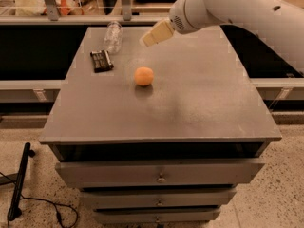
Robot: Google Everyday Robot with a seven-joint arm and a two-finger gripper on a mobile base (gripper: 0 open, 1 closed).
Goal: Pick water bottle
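The grey bench (199,103) has shut drawers (161,172) below. The tool (157,33) hangs over the bench's far edge; released or clenched, I cannot tell. The water bottle (112,36) lies at the far left corner, apart from the tool, a black packet (101,61) just beside it, an orange ball (143,76) nearer the centre.
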